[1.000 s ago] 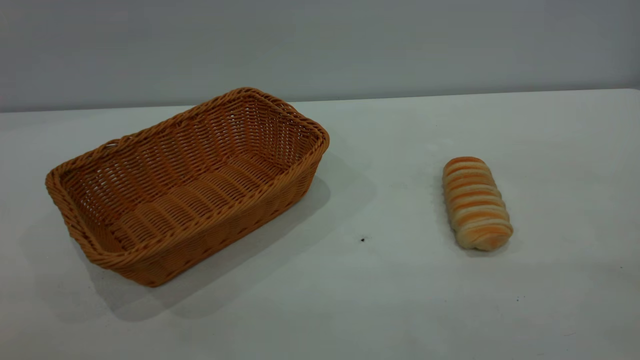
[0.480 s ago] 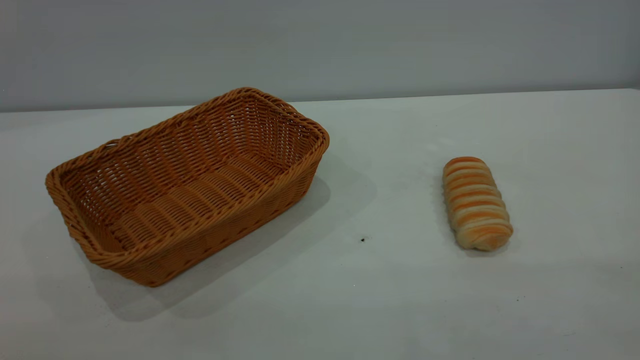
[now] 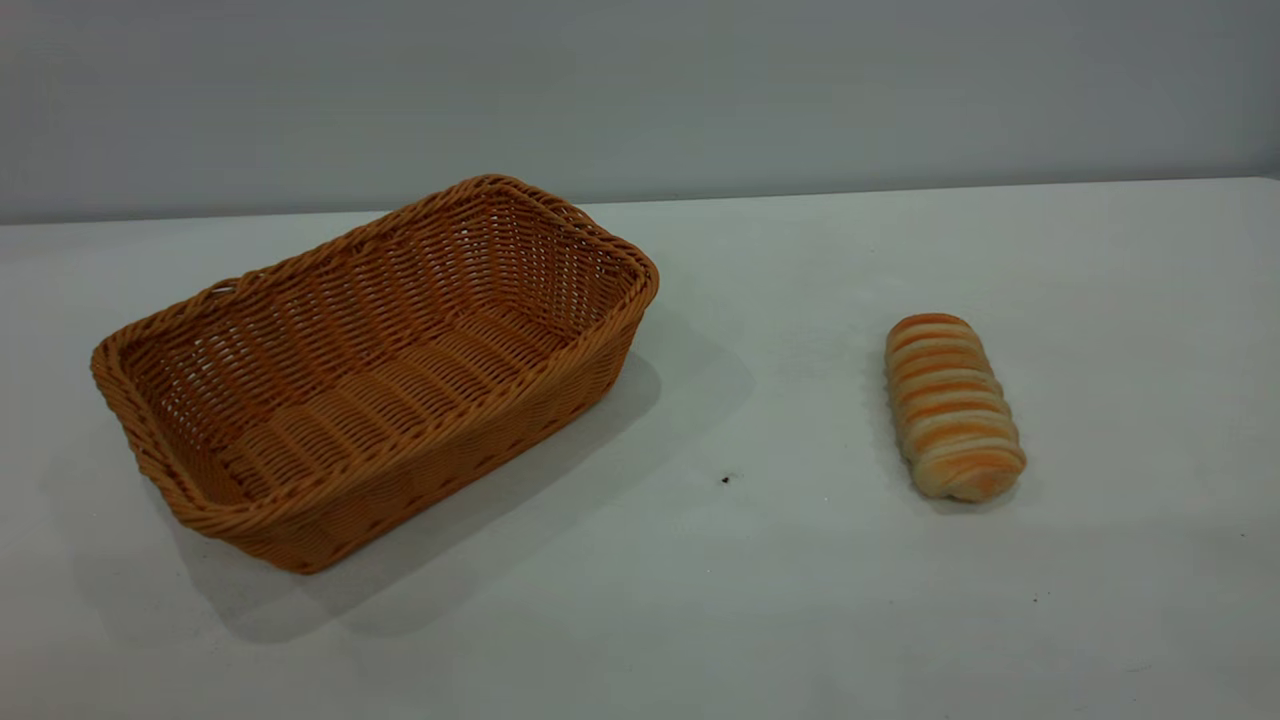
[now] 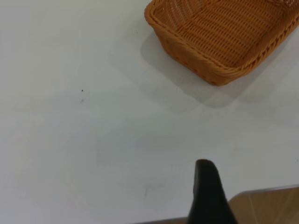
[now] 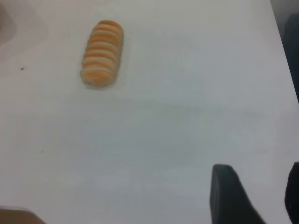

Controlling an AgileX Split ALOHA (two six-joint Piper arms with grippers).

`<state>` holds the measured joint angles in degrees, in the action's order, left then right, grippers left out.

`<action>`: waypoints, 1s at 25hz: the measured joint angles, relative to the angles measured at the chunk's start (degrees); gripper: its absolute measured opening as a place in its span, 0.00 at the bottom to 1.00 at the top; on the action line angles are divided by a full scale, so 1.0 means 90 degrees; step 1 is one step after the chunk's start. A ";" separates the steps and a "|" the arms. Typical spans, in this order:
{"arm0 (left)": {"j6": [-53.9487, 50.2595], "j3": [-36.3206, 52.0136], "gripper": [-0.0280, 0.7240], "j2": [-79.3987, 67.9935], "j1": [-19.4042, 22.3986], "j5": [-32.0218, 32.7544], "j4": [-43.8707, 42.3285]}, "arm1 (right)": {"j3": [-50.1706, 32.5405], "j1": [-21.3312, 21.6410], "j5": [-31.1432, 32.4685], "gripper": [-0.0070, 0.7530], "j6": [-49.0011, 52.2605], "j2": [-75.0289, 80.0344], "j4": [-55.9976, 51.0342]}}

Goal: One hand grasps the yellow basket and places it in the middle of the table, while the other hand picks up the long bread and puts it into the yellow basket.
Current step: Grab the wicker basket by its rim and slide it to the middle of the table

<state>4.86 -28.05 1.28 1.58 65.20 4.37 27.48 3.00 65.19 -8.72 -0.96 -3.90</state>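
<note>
Nothing on the wide white tabletop (image 3: 780, 600) has shifted since a second ago — basket and bread lie exactly where they were, and neither of my arms has entered the exterior view.

The large rectangular orange-tan wicker basket (image 3: 375, 365) sits on the left half of the table, its long axis running diagonally, one short end toward the near left, the other toward the far middle. It stands flat, open side up.

The small oblong cream bread roll with golden-orange stripes (image 3: 953, 405) lies on the right half, well apart from the basket, its long axis running roughly near-to-far (slightly skewed, near end further right).

My left gripper (image 4: 210, 196) hovers over bare table, basket off beyond it; only one dark finger shows, but the gripper is open. My right gripper (image 5: 254, 196) hangs well short of the bread — fingers parted, pinching nothing.
</note>
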 joint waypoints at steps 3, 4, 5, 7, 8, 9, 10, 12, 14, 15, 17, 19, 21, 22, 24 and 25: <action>-0.0019 -0.0050 0.74 0.0000 0.0000 -0.0099 0.0000 | 0.0000 0.0000 -0.0041 0.45 -0.0013 0.0000 -0.0077; -0.0057 -0.0072 0.74 0.0000 0.0000 -0.0315 0.0006 | 0.0012 0.0000 -0.0086 0.45 -0.0039 0.0000 -0.0157; -0.0131 -0.0088 0.74 0.0000 0.0000 -0.0507 0.0017 | 0.0027 0.0000 -0.0149 0.45 -0.0086 0.0050 -0.0237; -0.0317 -0.0103 0.74 -0.0036 0.0000 -0.0931 0.0031 | 0.0076 0.0000 -0.0366 0.45 -0.0213 0.0378 -0.0481; -0.0386 -0.0111 0.74 -0.0135 0.0000 -0.1091 0.0023 | 0.0081 0.0000 -0.0560 0.45 -0.0292 0.0618 -0.0645; -0.0415 -0.0110 0.74 -0.0285 0.0000 -0.1202 0.0007 | 0.0081 0.0000 -0.0767 0.45 -0.0398 0.0828 -0.0802; -0.0421 -0.0110 0.74 -0.0531 0.0000 -0.1289 -0.0001 | 0.0081 0.0000 -0.0939 0.45 -0.0534 0.1095 -0.1007; -0.0421 -0.0110 0.74 -0.1166 0.0000 -0.1567 -0.0001 | 0.0081 0.0000 -0.1320 0.46 -0.0832 0.1601 -0.1385; -0.0421 -0.0110 0.74 -0.1865 0.0000 -0.1856 -0.0006 | 0.0081 0.0000 -0.1673 0.46 -0.1172 0.2156 -0.1723; -0.0435 -0.0110 0.74 -0.2278 0.0000 -0.2066 -0.0006 | 0.0081 0.0000 -0.1884 0.47 -0.1302 0.2423 -0.1871; -0.0462 -0.0110 0.74 -0.3056 0.0000 -0.2430 -0.0006 | 0.0081 0.0000 -0.2250 0.47 -0.1625 0.2888 -0.2118; -0.0540 -0.0110 0.74 -0.3938 0.0000 -0.2837 0.0032 | 0.0081 0.0000 -0.2542 0.47 -0.1874 0.3344 -0.2322; -0.0540 -0.0110 0.74 -0.4788 0.0000 -0.3290 0.0146 | 0.0081 0.0000 -0.2685 0.47 -0.2047 0.3692 -0.2501; -0.0540 -0.0134 0.74 -0.5270 0.0000 -0.3460 0.0218 | 0.0081 0.0000 -0.2734 0.47 -0.2083 0.3847 -0.2590; -0.0573 -0.0287 0.74 -0.6172 0.0000 -0.3739 0.0319 | 0.0081 0.0000 -0.2846 0.47 -0.2126 0.4056 -0.2754; -0.0573 -0.0419 0.74 -0.6655 0.0000 -0.3827 0.0399 | 0.0081 0.0000 -0.2883 0.47 -0.2140 0.4124 -0.2825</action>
<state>-0.30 -31.83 -58.62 1.58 30.76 7.96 28.21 3.00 39.24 -27.98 36.16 -29.33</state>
